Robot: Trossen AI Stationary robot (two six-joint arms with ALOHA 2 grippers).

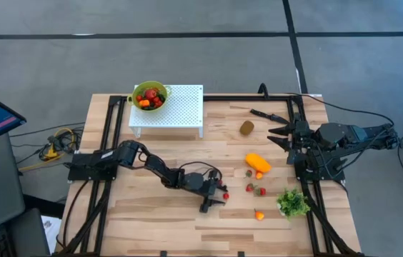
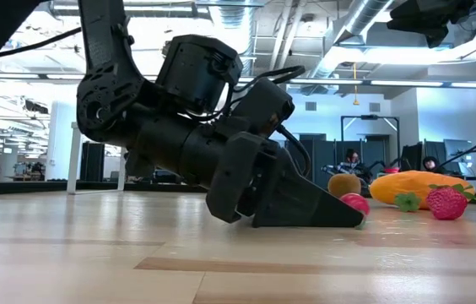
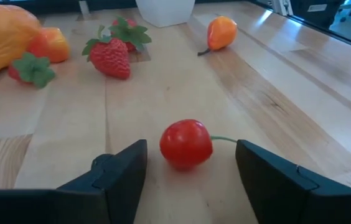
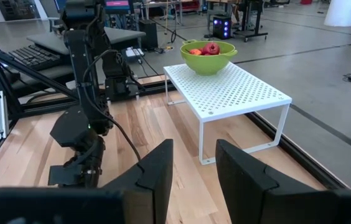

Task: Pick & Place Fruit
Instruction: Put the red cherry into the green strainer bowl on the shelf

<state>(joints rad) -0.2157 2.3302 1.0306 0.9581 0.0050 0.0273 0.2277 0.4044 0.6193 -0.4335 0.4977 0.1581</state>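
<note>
A small red cherry with a thin green stem lies on the wooden table between the fingers of my left gripper. The gripper is open, low over the table, with a gap on either side of the cherry. Farther right lie three strawberries, a long orange fruit, a brown kiwi and a small orange fruit. A green bowl holding fruit stands on a white perforated rack at the far left. My right gripper waits open, raised at the table's right side.
A green leafy bunch in a white pot stands near the right edge, beyond the small orange fruit. A black knife lies at the far right. Black frame rails run along both table sides. Bare wood lies along the near edge.
</note>
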